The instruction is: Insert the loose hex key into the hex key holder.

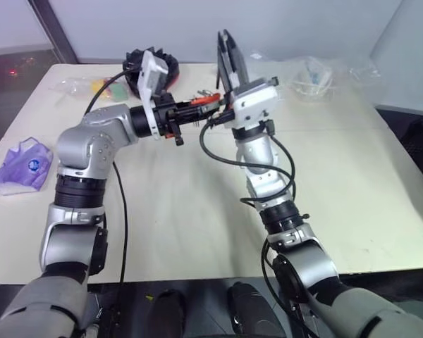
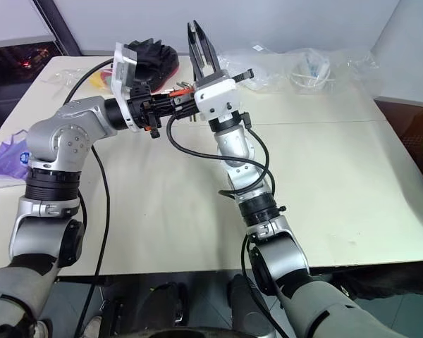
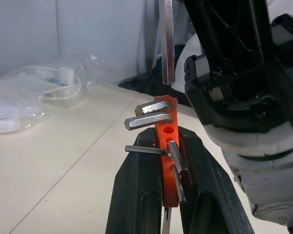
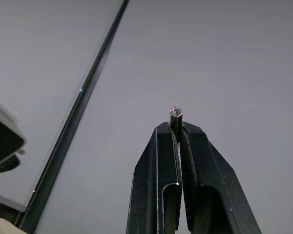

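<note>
The right gripper [image 4: 178,127] pinches the loose hex key [image 4: 176,114], and the left gripper [image 3: 170,146] squeezes the red hex key holder [image 3: 166,131] above the table [image 1: 197,211]. The key hangs just over the holder. This looks like the lining-up step; next its tip must slide into an empty hole.

Silver-grey jointed arms are showing black collars, looping black cables, white wrist housings and black two-fingered hands.

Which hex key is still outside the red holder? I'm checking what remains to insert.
The loose hex key, hanging straight above the hex key holder; the others sit in the holder as bent prongs.
</note>
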### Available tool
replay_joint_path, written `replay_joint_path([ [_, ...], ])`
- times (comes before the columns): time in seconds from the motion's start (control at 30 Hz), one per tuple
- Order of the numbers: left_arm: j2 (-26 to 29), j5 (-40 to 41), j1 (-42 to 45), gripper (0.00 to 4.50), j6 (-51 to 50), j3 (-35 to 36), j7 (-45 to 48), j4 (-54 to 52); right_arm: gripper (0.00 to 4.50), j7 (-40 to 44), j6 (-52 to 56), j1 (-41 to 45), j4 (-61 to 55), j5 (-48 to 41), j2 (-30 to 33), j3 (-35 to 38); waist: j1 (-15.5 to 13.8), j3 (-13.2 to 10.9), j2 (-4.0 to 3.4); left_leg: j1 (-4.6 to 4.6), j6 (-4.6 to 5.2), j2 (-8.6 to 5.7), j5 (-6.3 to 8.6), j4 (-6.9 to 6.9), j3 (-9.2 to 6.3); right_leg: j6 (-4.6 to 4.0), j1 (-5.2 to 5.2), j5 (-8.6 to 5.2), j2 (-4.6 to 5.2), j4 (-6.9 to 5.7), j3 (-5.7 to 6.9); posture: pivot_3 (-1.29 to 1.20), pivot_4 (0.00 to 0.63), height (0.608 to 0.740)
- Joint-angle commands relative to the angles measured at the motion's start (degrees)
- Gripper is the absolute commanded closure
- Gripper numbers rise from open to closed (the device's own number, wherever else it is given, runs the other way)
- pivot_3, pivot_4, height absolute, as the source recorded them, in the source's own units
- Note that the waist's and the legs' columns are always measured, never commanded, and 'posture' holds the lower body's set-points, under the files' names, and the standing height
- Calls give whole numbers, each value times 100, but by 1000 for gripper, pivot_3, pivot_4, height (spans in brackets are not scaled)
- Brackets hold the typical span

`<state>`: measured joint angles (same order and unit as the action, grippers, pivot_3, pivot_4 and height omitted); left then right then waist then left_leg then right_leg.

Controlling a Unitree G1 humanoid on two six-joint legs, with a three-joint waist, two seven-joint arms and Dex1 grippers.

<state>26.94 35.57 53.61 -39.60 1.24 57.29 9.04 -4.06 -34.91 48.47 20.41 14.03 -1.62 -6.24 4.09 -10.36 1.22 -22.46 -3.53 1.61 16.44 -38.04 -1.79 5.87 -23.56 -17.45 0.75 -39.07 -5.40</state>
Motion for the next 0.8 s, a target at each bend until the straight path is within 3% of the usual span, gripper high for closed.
replay_joint_path([
  [0.03,-21,36,89,4500,59,124,14,-52,4470,29,-68,151,-112,-16,-1,-55,-1,0,0,0,0,0,0,0,0,0,0,0,1,0,0,0,150,740],
  [0.8,-83,115,142,4500,56,261,-64,-55,4470,39,30,12,-103,-56,118,-32,1,0,0,0,0,0,0,0,0,0,0,0,1,0,0,0,150,740],
])
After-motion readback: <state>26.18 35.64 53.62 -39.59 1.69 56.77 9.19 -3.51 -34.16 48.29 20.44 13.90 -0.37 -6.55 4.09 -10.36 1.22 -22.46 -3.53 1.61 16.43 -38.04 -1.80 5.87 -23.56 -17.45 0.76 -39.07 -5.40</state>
